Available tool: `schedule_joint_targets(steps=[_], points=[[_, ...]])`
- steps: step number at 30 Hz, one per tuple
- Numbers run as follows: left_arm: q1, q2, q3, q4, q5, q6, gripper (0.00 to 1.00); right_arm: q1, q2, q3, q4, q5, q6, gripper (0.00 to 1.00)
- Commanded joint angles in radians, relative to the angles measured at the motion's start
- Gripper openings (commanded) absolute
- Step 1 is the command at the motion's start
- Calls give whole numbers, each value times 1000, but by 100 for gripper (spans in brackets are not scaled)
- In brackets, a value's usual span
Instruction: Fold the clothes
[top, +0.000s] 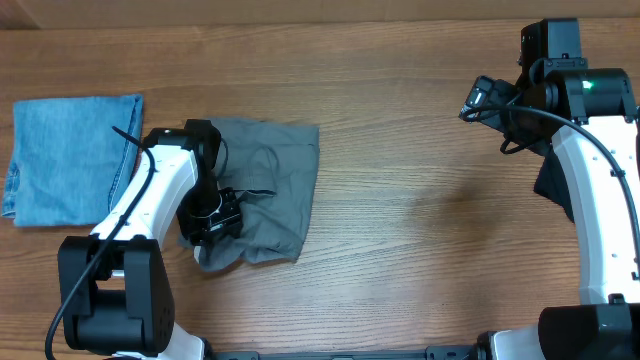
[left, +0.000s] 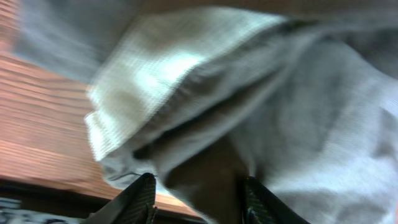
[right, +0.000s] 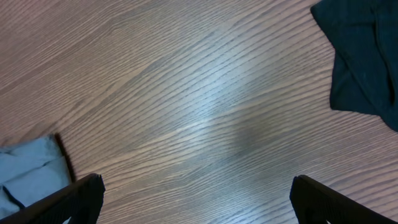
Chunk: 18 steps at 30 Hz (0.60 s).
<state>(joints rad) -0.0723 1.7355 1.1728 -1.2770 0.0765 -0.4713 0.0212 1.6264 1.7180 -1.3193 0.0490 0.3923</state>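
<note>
Left tool (top: 210, 220): positioned low over the near left corner of the clothes (top: 270, 190). In the wrist view its fingers (left: 140, 199) stand apart, partly open, with a raised fold of grey cloth between them. That view is blurred, so I cannot confirm any pinch.

The clothes: one grey garment lying wrinkled on the tabletop (top: 420, 130), left of centre. It is roughly flat along its far edge and bunched at the corner under my left tool. The light blue denim piece (top: 70, 155) lies flat to its left.

Right tool (right: 198, 180): wide open, empty, over bare wood at the far right. The black garment (right: 364, 56) lies near it, partly under my right arm.
</note>
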Motion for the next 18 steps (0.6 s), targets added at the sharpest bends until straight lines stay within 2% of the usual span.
schedule_joint_targets(steps=[1,5,8,14,16,18], points=[[-5,5,-4,6,-148,0,47,-1,3,-2,5,-3,5,100],[-5,5,17,19,-135,-1,31,-1,3,-2,5,-3,5,100],[-7,3,85,-27,-129,-3,26,-1,3,-2,5,-3,5,100],[-53,3,341,-133,-139,27,28,-1,3,-2,5,-3,5,99],[-97,3,405,-114,-135,94,31,-1,3,-2,5,-3,5,100],[-150,3,435,-71,-141,187,39,-1,3,-2,5,-3,5,100]])
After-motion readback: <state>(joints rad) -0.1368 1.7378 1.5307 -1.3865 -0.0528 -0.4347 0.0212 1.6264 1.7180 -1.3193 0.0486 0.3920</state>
